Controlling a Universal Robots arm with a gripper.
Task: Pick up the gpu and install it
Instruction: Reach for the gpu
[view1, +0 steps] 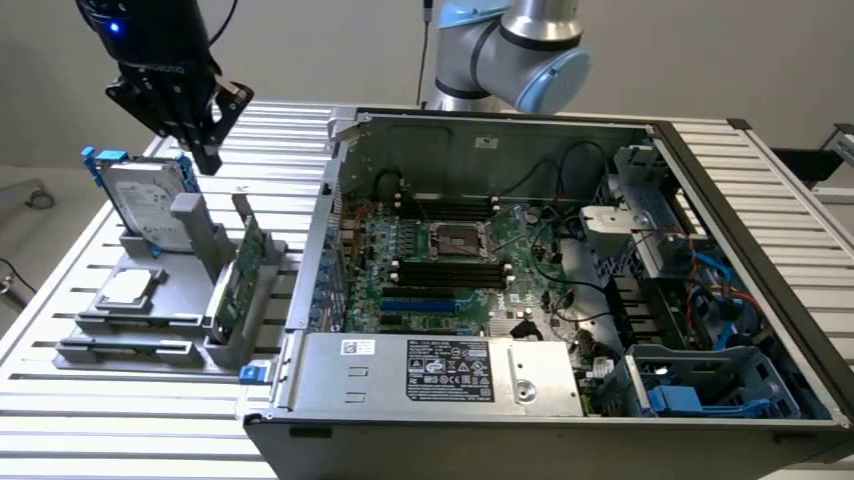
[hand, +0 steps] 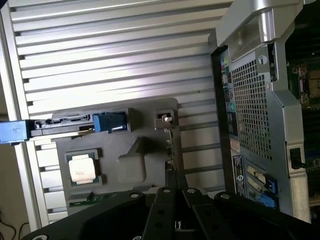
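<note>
The slatted aluminium bench (view1: 747, 180) is carrying everything, and the open computer case (view1: 494, 140) is lying on it toward the exterior view's right, its green motherboard (view1: 454, 270) facing up. The arm (view1: 514, 50) is rising behind the case. A grey holder (view1: 147, 325) is sitting on the bench just beside the case, on the exterior view's left. At the holder's far end, a silver hard drive (view1: 140, 205) with a blue frame is leaning upright. The gpu (view1: 227, 290) is standing on its long edge in a slot of the holder, on the side nearest the case, with its green circuit board showing. A small square CPU chip (view1: 127, 287) is lying flat in the holder on the side away from the case. The black gripper (view1: 207, 158) is hanging over the far part of the holder, close to the top of the hard drive. Its fingers are pressing together to a narrow tip and are holding nothing. The gpu is sitting lower than that tip, clearly apart from it and untouched. In the wrist view the gripper (hand: 171, 182) is pointing down in line with the thin top edge of the gpu (hand: 171, 150).
</note>
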